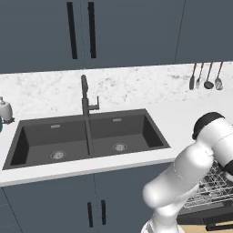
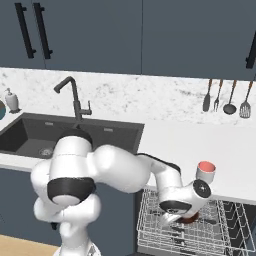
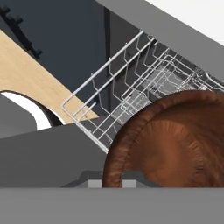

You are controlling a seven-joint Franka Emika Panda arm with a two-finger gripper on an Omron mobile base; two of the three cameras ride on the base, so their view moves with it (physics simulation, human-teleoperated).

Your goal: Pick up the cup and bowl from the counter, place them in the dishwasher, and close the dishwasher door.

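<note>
Bowl (image 3: 175, 140), reddish-brown and ribbed, lower right of hand view, pinched in gripper (image 2: 186, 218) over rack (image 2: 150, 220).

I see the pulled-out wire rack (image 2: 187, 227) of the dishwasher (image 2: 240, 220) hemmed from above by the table (image 2: 175, 140) edge, so entry is from the front and above the rack only. The bowl (image 3: 175, 140) sits close ahead of the hand, filling the path toward the rack; the rack tines stand behind it. The cup (image 2: 206, 172) stands on the table near its front edge, just above the rack. Table between sink (image 1: 86, 136) and hanging utensils (image 1: 205, 77) lies open. Faucet (image 1: 85, 98) rises behind the sink divider. Soap bottle (image 1: 4, 110) is far left.
</note>
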